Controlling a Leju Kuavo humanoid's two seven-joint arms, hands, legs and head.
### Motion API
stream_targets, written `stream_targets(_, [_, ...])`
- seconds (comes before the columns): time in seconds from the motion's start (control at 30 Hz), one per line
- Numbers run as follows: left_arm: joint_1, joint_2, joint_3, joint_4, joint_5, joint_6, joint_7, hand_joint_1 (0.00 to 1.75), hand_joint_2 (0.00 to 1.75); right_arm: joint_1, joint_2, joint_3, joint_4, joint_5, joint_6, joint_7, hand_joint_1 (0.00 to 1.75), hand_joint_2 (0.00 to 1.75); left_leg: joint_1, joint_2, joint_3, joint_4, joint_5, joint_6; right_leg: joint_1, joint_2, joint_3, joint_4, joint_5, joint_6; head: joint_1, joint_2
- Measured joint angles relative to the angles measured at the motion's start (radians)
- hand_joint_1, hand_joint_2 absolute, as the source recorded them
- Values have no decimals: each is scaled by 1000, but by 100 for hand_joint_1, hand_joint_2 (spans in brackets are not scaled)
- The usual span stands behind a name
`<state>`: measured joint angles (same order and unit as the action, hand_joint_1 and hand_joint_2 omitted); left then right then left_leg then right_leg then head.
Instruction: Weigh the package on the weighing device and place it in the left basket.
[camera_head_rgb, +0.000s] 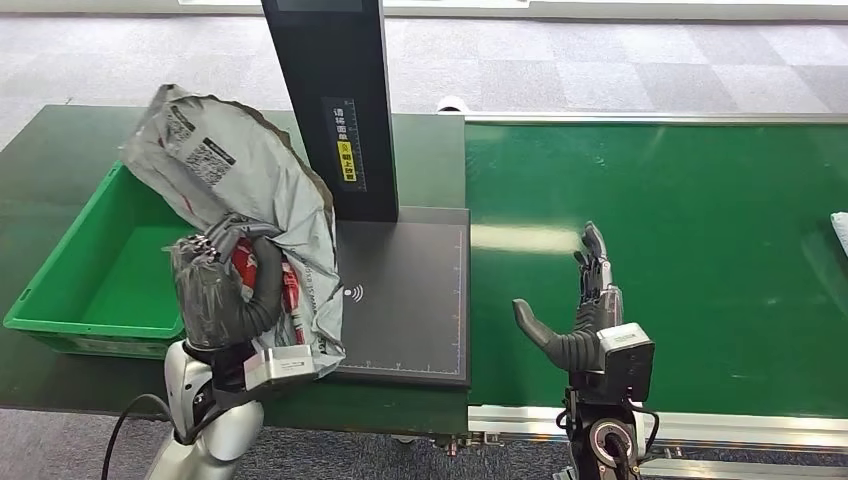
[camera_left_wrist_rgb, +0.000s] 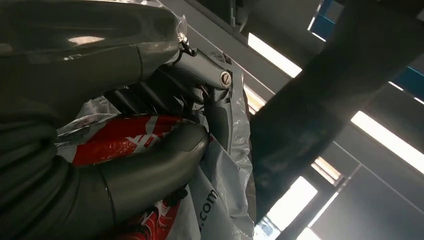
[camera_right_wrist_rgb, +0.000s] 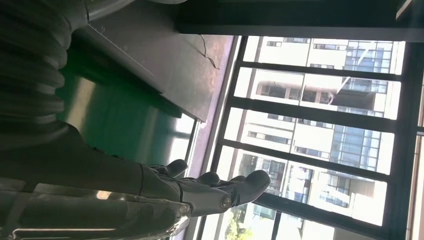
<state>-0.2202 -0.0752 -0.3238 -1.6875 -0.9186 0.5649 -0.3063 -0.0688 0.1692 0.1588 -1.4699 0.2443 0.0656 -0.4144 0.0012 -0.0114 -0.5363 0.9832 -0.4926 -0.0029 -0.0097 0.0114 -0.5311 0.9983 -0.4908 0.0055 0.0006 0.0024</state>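
A grey plastic mail package (camera_head_rgb: 240, 190) with a white label and red print is lifted off the table, held up over the left edge of the black weighing plate (camera_head_rgb: 410, 300) and the far right corner of the green basket (camera_head_rgb: 70, 300). My left hand (camera_head_rgb: 225, 285) grips its lower part; in the left wrist view the thumb (camera_left_wrist_rgb: 155, 170) and fingers (camera_left_wrist_rgb: 210, 85) close on the package (camera_left_wrist_rgb: 225, 195). My right hand (camera_head_rgb: 585, 305) is open, fingers straight, above the green belt (camera_head_rgb: 680, 230) right of the scale. The right wrist view shows its fingers (camera_right_wrist_rgb: 210, 187) holding nothing.
The scale's black upright column (camera_head_rgb: 335, 100) rises behind the plate, close to the package. The basket is empty and sits at the table's left end. Something white (camera_head_rgb: 840, 235) lies at the belt's right edge. Grey floor lies beyond the table.
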Motion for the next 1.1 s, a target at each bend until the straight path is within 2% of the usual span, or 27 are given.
stream_targets(0.07, [-56, 22, 53, 9, 18, -35, 67, 175, 175, -1, 2, -1, 3, 2, 1, -8, 0, 175, 0, 0, 0, 0, 1, -1, 0, 0, 0, 0, 0, 0, 0, 0])
stream_targets(0.17, [-191, 56, 146, 128, 28, -102, 126, 175, 175, -8, 4, 1, 9, -5, 10, -9, 0, 175, 1, 0, -1, 0, 5, -1, 1, 0, -1, 0, 4, -2, 0, 0])
stream_targets(0.33, [-464, 132, 282, 502, -62, -113, 186, 175, 175, -23, 4, 14, 21, -27, 26, 9, 0, 175, 1, 2, -6, 0, 11, -3, 1, 2, -8, 2, 10, -4, 0, 0])
stream_targets(0.5, [-627, 180, 326, 801, -162, -101, 254, 175, 175, -25, 2, 25, 35, -37, 32, 17, 0, 175, 1, 2, -9, 0, 12, -3, 1, 2, -10, 3, 11, -4, 0, 0])
stream_targets(0.73, [-738, 213, 329, 1056, -240, -108, 325, 175, 175, -38, -2, 52, 62, -45, 39, 20, 0, 175, 1, 2, -12, 0, 12, -3, 1, 2, -13, 3, 11, -4, 0, 0])
stream_targets(1.1, [-776, 236, 329, 1193, -265, -124, 370, 175, 175, -45, -9, 77, 91, -50, 42, 24, 0, 175, 1, 1, -13, 0, 12, -3, 1, 2, -14, 3, 11, -4, 0, 0])
